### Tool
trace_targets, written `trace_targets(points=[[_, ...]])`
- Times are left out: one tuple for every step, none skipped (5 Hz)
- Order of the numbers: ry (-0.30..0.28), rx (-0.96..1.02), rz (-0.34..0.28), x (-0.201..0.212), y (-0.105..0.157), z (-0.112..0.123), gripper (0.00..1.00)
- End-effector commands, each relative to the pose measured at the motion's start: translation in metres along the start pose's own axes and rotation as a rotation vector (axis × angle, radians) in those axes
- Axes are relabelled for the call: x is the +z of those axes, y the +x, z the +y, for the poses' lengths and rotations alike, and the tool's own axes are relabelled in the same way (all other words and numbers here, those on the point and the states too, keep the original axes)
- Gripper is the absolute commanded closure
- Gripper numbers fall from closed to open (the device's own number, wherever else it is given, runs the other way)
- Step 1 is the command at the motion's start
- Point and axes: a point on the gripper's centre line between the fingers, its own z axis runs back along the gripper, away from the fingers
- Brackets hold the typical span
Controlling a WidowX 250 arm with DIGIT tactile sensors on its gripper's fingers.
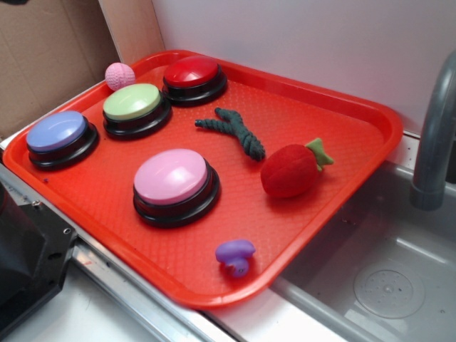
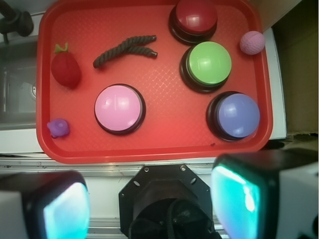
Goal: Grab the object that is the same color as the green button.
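The object, a dark green twisted rope toy forked like a Y (image 1: 235, 132) (image 2: 124, 50), lies loose on the red tray (image 1: 342, 121) (image 2: 164, 134) between the red button and the plush strawberry. The green button (image 1: 133, 103) (image 2: 208, 63), a light green dome on a black base, sits near the tray's back left. In the wrist view my gripper (image 2: 149, 199) hangs high above the tray's near edge, far from the toy. Its jaws are wide open, with nothing between the fingers (image 2: 239, 199). The exterior view does not show the gripper.
Also on the tray are a red button (image 1: 191, 73), a blue button (image 1: 58, 133), a pink button (image 1: 173, 178), a pink ball (image 1: 120, 75), a red plush strawberry (image 1: 291, 171) and a small purple toy (image 1: 235, 255). A sink (image 1: 385, 278) and a grey faucet (image 1: 434, 142) lie to the right. The black arm base (image 1: 28, 256) is at the lower left.
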Motion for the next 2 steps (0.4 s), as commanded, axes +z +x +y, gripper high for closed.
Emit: trace_targets(points=[[0.0, 0.0, 0.0, 0.0, 0.0, 0.0, 0.0], [0.034, 0.13, -0.004, -0.045, 0.045, -0.034, 0.0]])
